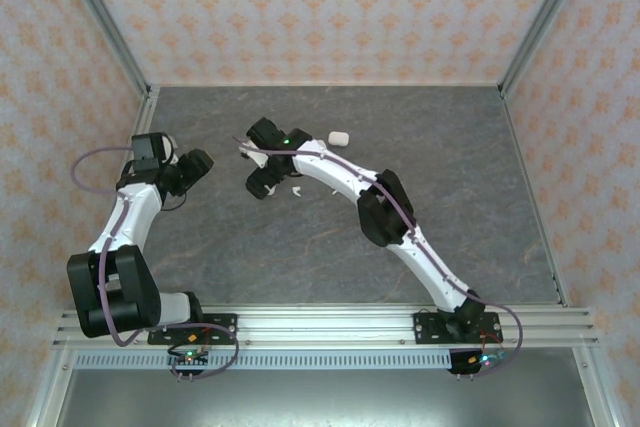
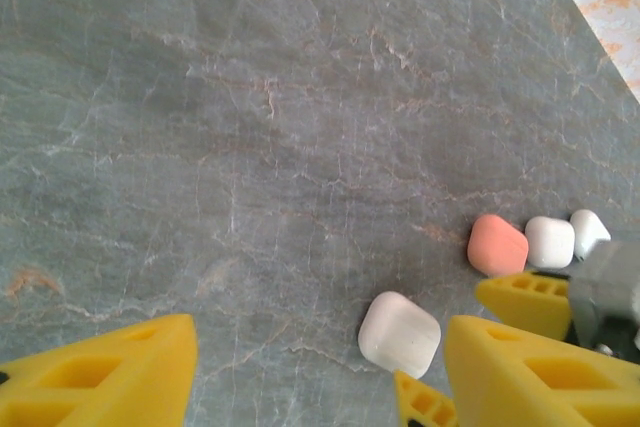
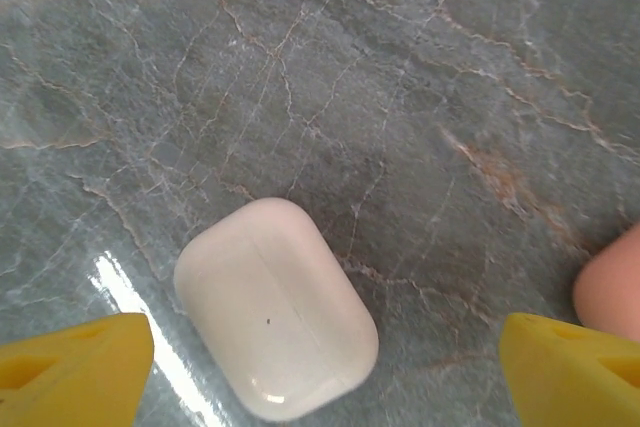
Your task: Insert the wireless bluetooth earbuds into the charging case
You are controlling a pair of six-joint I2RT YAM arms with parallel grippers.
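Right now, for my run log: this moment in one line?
left gripper open, empty; right gripper open above closed white case; salmon case beside

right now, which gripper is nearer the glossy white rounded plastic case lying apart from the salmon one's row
Right. The right gripper hangs over the white case, fingers either side; the left gripper is off to the side, over bare table.

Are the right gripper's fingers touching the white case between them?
Apart. Right wrist view shows bare table between the white case and both fingers.
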